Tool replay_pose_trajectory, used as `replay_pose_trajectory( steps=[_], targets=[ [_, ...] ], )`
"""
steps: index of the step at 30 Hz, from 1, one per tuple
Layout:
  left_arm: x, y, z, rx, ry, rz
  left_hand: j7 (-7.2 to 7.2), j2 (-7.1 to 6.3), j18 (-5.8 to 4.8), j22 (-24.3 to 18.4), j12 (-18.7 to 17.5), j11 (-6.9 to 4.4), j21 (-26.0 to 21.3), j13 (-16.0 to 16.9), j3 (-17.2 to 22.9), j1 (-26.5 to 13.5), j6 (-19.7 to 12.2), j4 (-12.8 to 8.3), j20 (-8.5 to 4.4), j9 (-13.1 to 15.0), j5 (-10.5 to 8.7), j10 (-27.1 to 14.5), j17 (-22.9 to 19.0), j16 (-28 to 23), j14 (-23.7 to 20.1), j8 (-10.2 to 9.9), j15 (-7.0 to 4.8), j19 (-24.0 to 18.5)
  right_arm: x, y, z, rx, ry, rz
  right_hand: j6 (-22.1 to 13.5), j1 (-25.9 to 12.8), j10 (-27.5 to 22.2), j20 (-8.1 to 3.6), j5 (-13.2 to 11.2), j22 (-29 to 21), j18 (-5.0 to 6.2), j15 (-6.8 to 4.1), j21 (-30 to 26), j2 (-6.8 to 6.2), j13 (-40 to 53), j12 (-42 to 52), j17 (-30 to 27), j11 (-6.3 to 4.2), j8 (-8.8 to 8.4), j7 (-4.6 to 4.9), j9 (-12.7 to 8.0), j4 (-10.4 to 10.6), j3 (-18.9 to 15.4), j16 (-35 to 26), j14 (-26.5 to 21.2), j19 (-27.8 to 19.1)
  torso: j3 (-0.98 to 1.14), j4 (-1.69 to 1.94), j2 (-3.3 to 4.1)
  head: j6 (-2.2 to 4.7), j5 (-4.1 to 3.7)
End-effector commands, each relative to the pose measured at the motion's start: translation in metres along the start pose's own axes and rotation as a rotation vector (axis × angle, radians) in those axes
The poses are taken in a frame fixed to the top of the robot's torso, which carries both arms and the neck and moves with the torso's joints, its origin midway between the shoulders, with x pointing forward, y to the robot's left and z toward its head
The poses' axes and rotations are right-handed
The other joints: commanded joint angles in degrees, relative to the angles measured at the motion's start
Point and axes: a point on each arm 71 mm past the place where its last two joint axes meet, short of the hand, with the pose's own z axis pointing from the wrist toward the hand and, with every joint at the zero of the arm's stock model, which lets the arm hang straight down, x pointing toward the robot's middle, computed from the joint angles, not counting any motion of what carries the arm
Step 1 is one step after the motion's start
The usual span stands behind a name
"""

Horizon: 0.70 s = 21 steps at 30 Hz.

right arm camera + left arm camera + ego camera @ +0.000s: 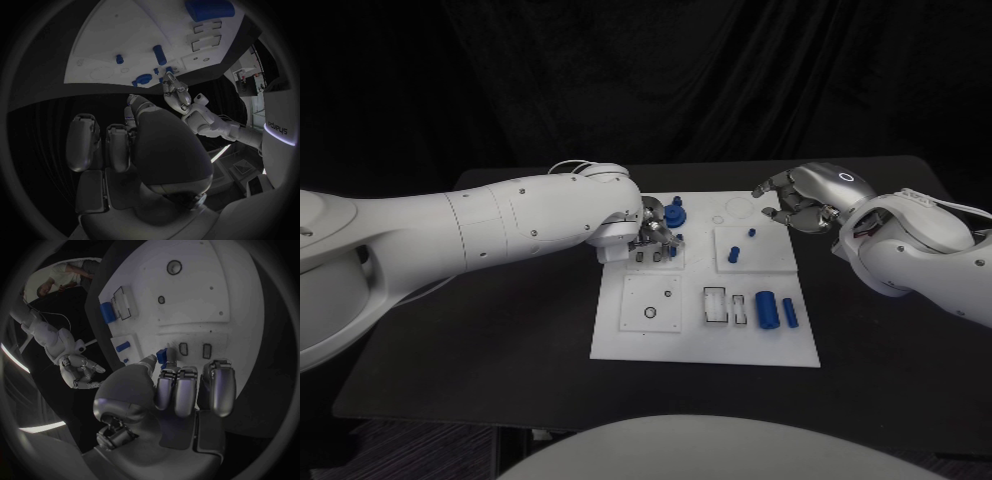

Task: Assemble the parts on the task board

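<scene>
On the black worktop [488, 350], the task board [678, 330] carries loose blue parts [766, 307] near its right edge, while the left hand [651, 238] pinches a small blue part [162, 356] over the board's upper left and the right hand [798, 200] hovers with fingers curled on nothing.

Blue parts [766, 307] lie on the white task board [675, 340], on a black table [488, 340].

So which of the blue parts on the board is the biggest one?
The thick blue cylinder lying near the task board's front right corner, beside a thinner blue pin. It is clearly fatter than every other blue part.
</scene>
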Motion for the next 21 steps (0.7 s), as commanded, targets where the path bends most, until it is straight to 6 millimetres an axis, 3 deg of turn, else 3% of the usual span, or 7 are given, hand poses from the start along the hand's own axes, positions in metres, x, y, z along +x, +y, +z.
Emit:
replay_pose_trajectory(
  steps=[1, 9, 21],
  targets=[
    [0.0019, -0.0022, 0.0007, 0.017, 0.015, 0.006, -0.01, -0.13, -0.89, 1.0, 0.2, -0.02, -0.3, 15.0, 0.2, -0.3, 0.2, 0.1, -0.14, 0.1, -0.22, 6.0, 15.1, 0.4, 6.1, -0.3, -0.33, -0.3, 0.0017, -0.0010, -0.0002, 0.018, 0.009, -0.001, 0.0, -0.4, 2.8, 0.01, 0.2, 11.0, -0.89, 0.20, -0.1, 0.08, 12.0, -0.3, 10.3, 0.43, -0.36, 0.40, -0.1, 0.0, 0.3, -0.4, 4.5, 0.8, 0.06, 0.06, -0.03, -0.01, -0.12],
    [0.0030, -0.0026, 0.0023, 0.010, 0.024, 0.010, -0.14, 0.00, -0.92, 1.1, 0.2, -0.08, -0.2, 15.0, 0.6, -0.1, 0.7, -0.2, -0.12, 0.4, 0.00, 6.0, 15.1, 0.4, 6.1, -0.5, -0.34, -0.2, 0.0021, -0.0010, 0.0001, 0.020, 0.012, -0.001, 0.0, -0.4, 2.8, 0.03, 0.2, 11.0, -0.88, 0.23, -0.1, 0.04, 11.9, -0.3, 10.3, 0.47, -0.38, 0.42, -0.1, 0.0, 0.3, -0.4, 4.5, 0.8, 0.04, 0.04, -0.01, -0.01, -0.44],
    [0.0028, -0.0028, 0.0033, 0.030, 0.021, 0.005, -0.37, -0.28, -0.84, 1.0, 0.2, -0.31, -0.7, 15.0, 5.3, 0.4, 1.3, -3.2, -0.31, 2.6, 3.71, 6.0, 15.1, 0.4, 6.1, -3.1, -0.55, -0.3, 0.0026, -0.0019, -0.0002, 0.024, 0.018, -0.002, 0.1, -0.5, 2.7, 0.06, 0.2, 10.9, -0.86, 0.27, -0.2, 0.02, 11.9, -0.4, 10.3, 0.50, -0.39, 0.45, -0.1, -0.1, 0.4, -0.4, 4.4, 0.8, 0.00, 0.08, 0.00, -0.01, -0.45]
  ],
)
